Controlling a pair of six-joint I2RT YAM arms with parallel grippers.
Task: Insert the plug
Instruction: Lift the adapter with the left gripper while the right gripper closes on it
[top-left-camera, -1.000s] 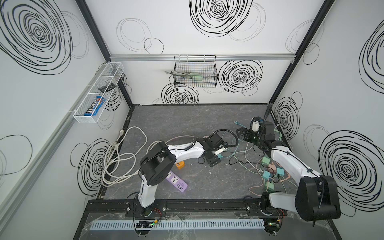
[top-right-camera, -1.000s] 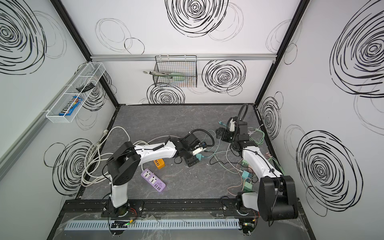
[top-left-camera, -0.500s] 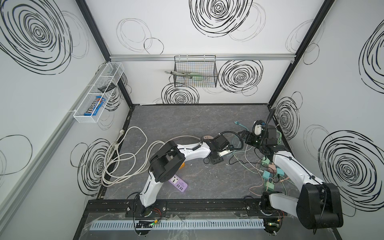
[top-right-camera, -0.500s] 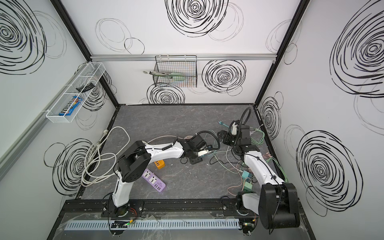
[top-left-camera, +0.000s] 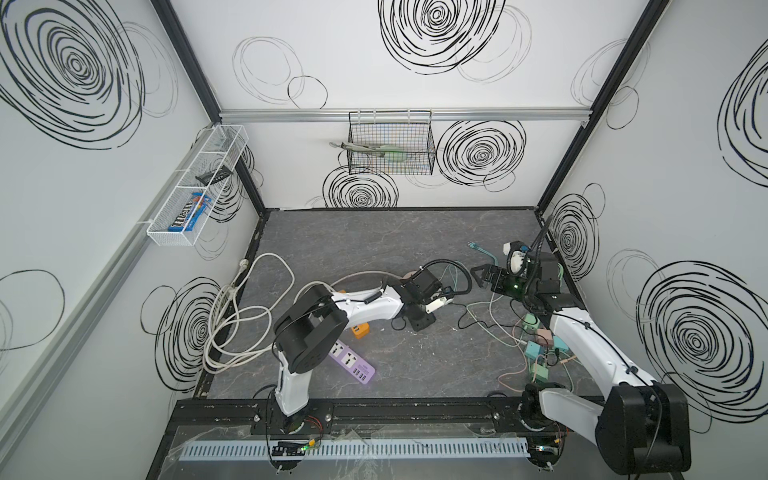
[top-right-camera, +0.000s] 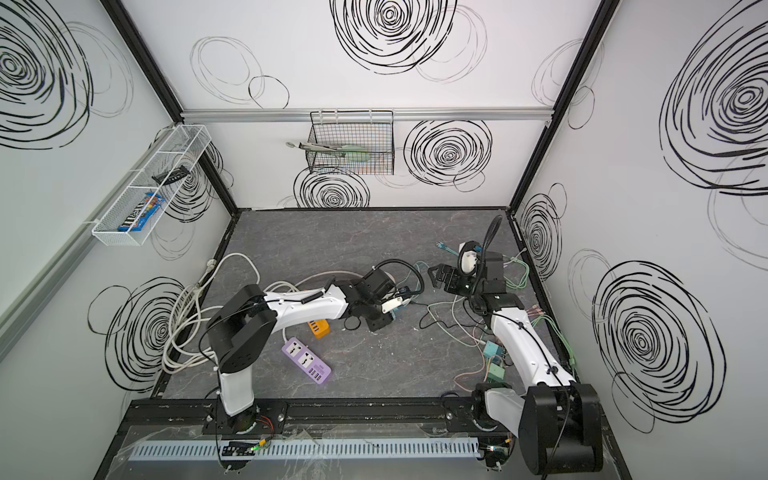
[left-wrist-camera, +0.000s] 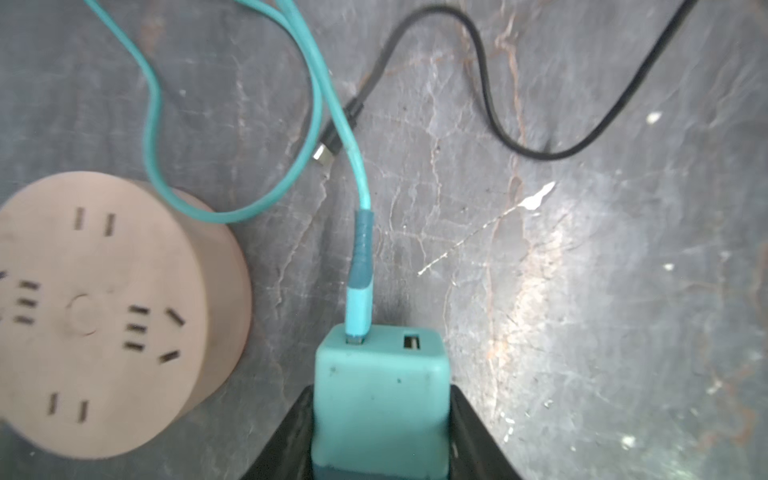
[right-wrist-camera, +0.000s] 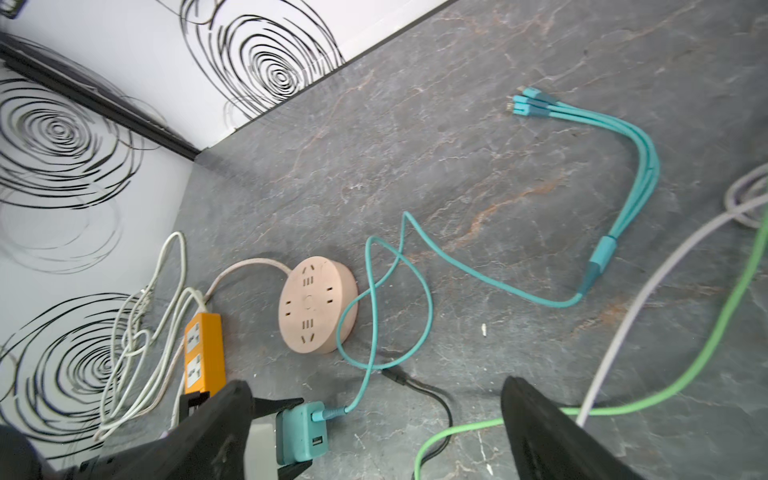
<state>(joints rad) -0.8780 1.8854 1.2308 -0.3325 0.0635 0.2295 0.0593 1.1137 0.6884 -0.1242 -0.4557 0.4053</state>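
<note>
Jaws newly narrowed, left end effector (left-wrist-camera: 381, 390) gripping teal plug (left-wrist-camera: 376, 419), just beside round pink socket (left-wrist-camera: 104, 316), grey marbled surface (top-left-camera: 374, 241), right end effector (right-wrist-camera: 374, 384) spread wide near socket, swirl-patterned white walls (top-left-camera: 291, 166).

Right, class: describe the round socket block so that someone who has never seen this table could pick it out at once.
Start at the grey marbled tabletop and find the teal USB charger near its middle. Beside it lies the round socket block: a flat pinkish-beige disc, whereas the orange power strip and the purple power strip are oblong.
</note>
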